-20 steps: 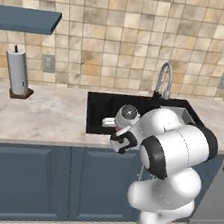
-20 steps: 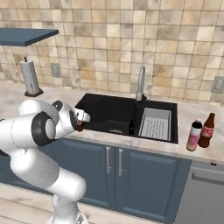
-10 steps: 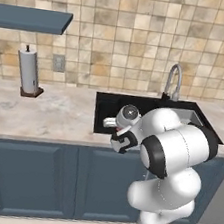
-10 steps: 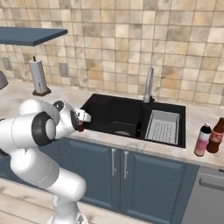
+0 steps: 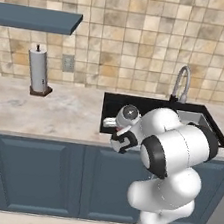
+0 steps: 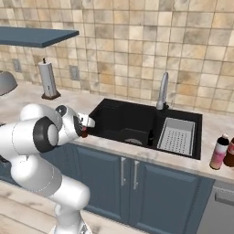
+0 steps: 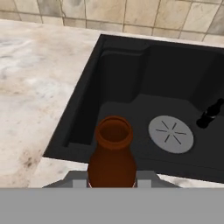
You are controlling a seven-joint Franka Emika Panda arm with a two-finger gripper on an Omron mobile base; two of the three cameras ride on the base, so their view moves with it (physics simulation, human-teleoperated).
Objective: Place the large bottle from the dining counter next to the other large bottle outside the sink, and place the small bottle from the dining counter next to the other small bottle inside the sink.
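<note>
My gripper (image 7: 113, 180) is shut on the small bottle (image 7: 113, 157), a short dark brown one, held upright over the counter's front edge at the sink's (image 7: 131, 78) near left corner. From the right base view the gripper (image 6: 85, 131) hangs just left of the black sink (image 6: 123, 119); from the left base view it (image 5: 117, 134) sits at the basin's front rim. Another small dark bottle (image 7: 210, 113) stands inside the basin near the round drain, also (image 6: 150, 137). A large bottle (image 6: 219, 152), pink to yellow, stands on the counter right of the sink. The dining counter is out of view.
A grey ribbed drain tray (image 6: 177, 135) fills the sink's right part, with the curved steel tap (image 6: 162, 91) behind it. A brown bottle (image 6: 230, 153) is cut off at the right edge. A paper towel holder (image 5: 38, 71) and a blue shelf (image 5: 36, 17) are to the left.
The whole scene has slid rightward in both base views, so the base has moved. The arm keeps its pose, with the brown bottle still in the gripper.
</note>
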